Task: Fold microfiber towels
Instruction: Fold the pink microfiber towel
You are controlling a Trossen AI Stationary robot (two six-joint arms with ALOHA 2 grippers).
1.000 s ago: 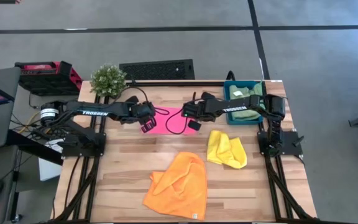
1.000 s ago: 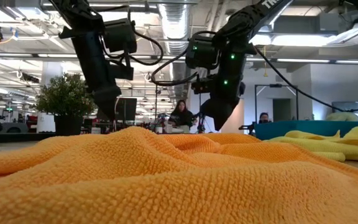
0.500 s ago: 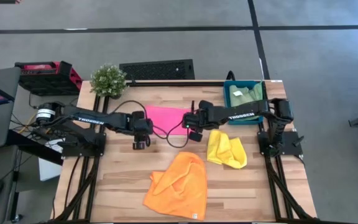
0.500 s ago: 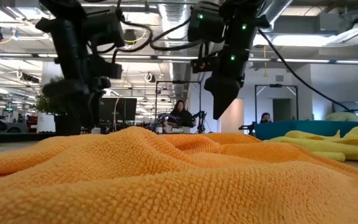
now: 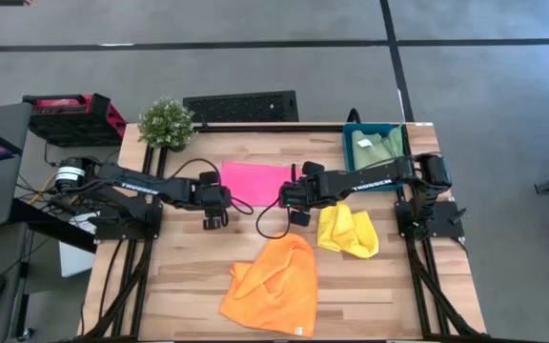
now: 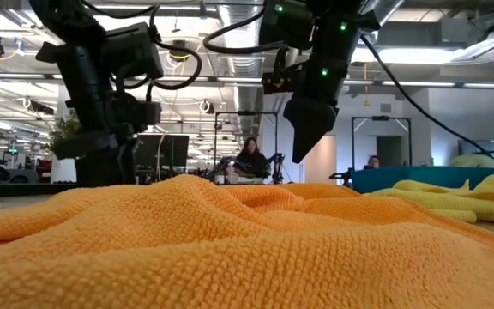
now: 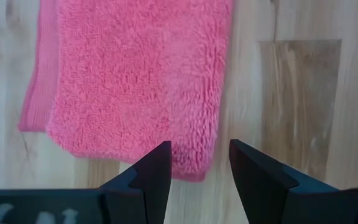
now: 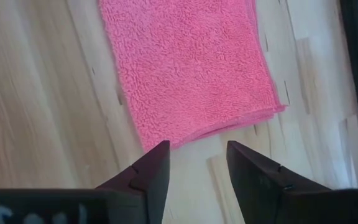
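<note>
A hot pink towel (image 5: 255, 181) lies folded flat at the table's far middle, also seen as a pink towel (image 7: 135, 74) in the left wrist view and a pink towel (image 8: 185, 68) in the right wrist view. My left gripper (image 5: 214, 217) hovers open just off its near left corner. My right gripper (image 5: 296, 211) hovers open just off its near right corner. A crumpled orange towel (image 5: 274, 284) lies near the front edge, and a bunched yellow towel (image 5: 347, 229) to its right. A sage green towel (image 5: 377, 146) rests in the teal bin.
The teal bin (image 5: 347, 143) stands at the far right corner and a small potted plant (image 5: 167, 122) at the far left. In the low view the orange towel (image 6: 230, 249) fills the foreground. Bare wood shows at the table's left and between the towels.
Both grippers have drawn back from over the pink towel toward the table's near edge. The left one has sunk and the right one has risen. The pink towel now lies uncovered, flat and folded.
</note>
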